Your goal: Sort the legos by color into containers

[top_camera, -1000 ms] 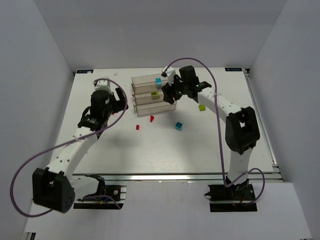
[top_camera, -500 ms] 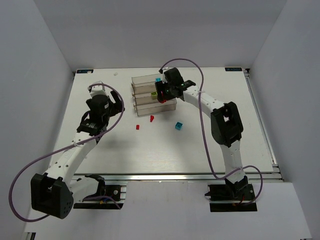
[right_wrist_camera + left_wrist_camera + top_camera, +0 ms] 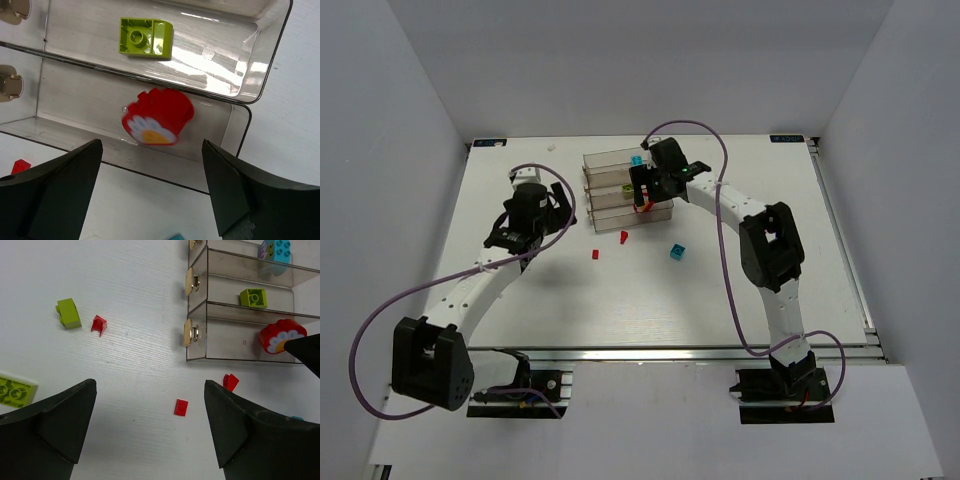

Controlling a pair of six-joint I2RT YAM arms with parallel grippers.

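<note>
The clear containers (image 3: 605, 212) stand in a stepped row at the back centre. My right gripper (image 3: 642, 192) hovers open over the nearest bin (image 3: 75, 100). A red flower-faced lego (image 3: 157, 117) sits in that bin, free of the fingers and slightly blurred. A yellow-green brick (image 3: 146, 36) lies in the bin behind it, and a cyan brick (image 3: 637, 160) in one further back. My left gripper (image 3: 548, 208) is open and empty, left of the bins. Below it lie a flat red piece (image 3: 181, 407) and a red piece (image 3: 230, 382).
A yellow-green brick (image 3: 68, 313), a small red piece (image 3: 99, 325) and a yellow-green plate (image 3: 12, 389) lie left of the bins (image 3: 225, 347). A cyan brick (image 3: 675, 252) lies on the table in front of the bins. White walls enclose the table.
My right gripper moved down over the bins and opened, letting the red flower lego go into the nearest bin. My left gripper moved down a little.
</note>
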